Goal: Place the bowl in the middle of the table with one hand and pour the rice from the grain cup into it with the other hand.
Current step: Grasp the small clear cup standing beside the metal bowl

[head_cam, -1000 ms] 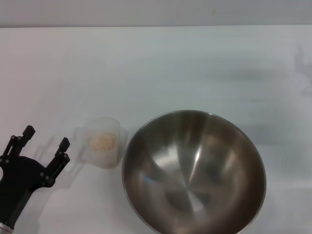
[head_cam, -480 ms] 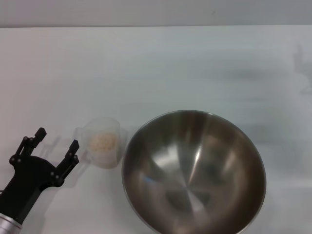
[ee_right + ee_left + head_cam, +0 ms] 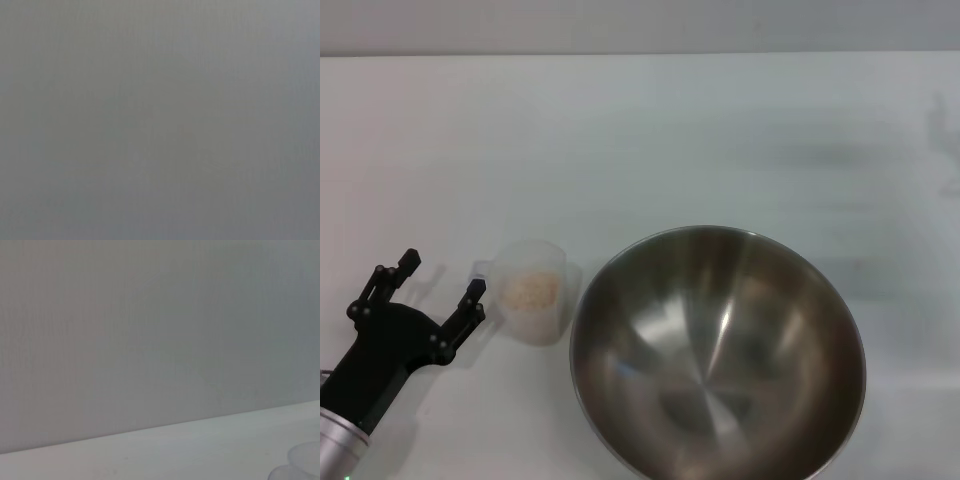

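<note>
The left gripper (image 3: 442, 274) sits low over the table (image 3: 640, 130) with its two black fingers (image 3: 470, 300) spread wide and nothing between them. Just beyond the right-hand fingertip stands the grain cup (image 3: 530, 290), its small handle nearly touching that tip, with the rice (image 3: 530, 291) heaped inside. Farther right, close beside the cup, rests the bowl (image 3: 718, 352), upright and holding nothing.

Layout on the table (image 3: 650, 130)

The bowl (image 3: 718, 352) is set at the near middle-right; the grain cup (image 3: 530, 292), with the rice (image 3: 531, 291) in it, is stood just beside the bowl's left. The left gripper (image 3: 442, 277) is placed left of the cup, one fingertip beside its handle.
</note>
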Controlling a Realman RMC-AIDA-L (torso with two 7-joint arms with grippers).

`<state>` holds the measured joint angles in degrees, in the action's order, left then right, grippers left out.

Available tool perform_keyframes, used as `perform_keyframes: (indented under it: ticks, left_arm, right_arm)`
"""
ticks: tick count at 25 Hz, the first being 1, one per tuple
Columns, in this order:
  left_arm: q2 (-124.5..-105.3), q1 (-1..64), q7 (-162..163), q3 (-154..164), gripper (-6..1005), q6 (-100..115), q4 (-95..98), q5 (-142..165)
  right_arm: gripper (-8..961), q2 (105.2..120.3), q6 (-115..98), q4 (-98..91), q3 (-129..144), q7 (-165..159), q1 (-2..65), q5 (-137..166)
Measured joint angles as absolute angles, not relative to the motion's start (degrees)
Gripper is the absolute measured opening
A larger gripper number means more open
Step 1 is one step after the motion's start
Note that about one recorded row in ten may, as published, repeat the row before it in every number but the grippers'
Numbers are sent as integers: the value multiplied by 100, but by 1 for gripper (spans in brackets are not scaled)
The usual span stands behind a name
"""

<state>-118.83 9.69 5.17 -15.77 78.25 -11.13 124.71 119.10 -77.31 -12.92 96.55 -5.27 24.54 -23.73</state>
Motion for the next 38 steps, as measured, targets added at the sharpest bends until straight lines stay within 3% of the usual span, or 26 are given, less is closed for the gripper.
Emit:
perform_keyframes:
  ticks: [12,20,31,38]
  left_arm:
    - [-11891,1138,492,-1725,812,7725,-1144,12468]
    - [-11909,1136,452,-1900,760,7724,-1220,12462]
    - [-11909,1212,370,-1883,355,7627,-1401,12477]
    - [-11910,1228,392,-1897,148,7506,-1531,12466]
  right_arm:
    - [432,11902,-7730,-1284,9639,-528,2488,-2373]
    - [432,11900,-7691,-1277,9639,-528,2510,-2373]
    - [432,11900,-7694,-1266,9639,-528,2514,-2373]
    - [432,11900,-7718,-1257,9639,-528,2512,-2373]
